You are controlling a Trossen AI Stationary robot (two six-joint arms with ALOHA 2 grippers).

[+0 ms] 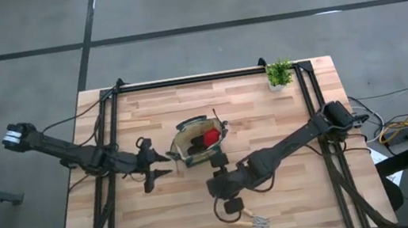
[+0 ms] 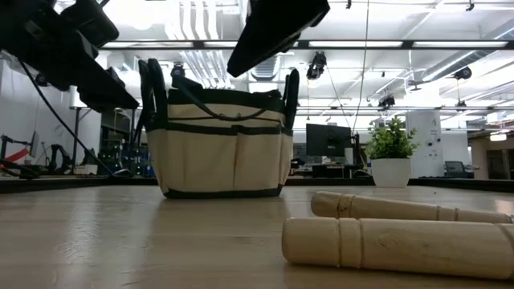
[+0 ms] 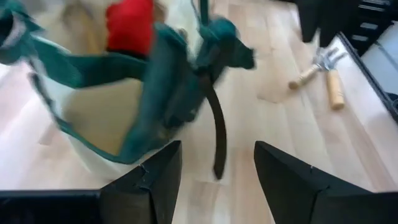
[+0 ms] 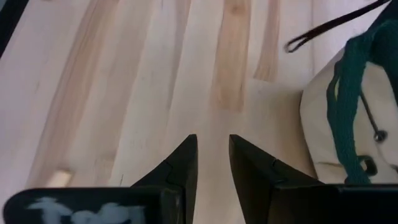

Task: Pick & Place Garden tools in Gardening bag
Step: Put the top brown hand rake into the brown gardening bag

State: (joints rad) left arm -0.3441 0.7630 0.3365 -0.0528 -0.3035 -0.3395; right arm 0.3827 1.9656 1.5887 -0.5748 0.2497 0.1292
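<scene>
Already the gardening bag [image 1: 194, 143] is sitting mid-table holding a red glove-like item [image 1: 209, 136], while two wooden-handled tools [image 1: 252, 220] are lying near the front edge, waiting. Right gripper [image 1: 219, 160] is hovering just beside the bag, fingers slightly apart, empty; left gripper [image 1: 164, 159] is waiting opposite, fingers apart

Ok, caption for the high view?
Both grippers, left open-jawed, right empty, flank the canvas bag; two wooden-handled tools lie near the table's edge.
</scene>
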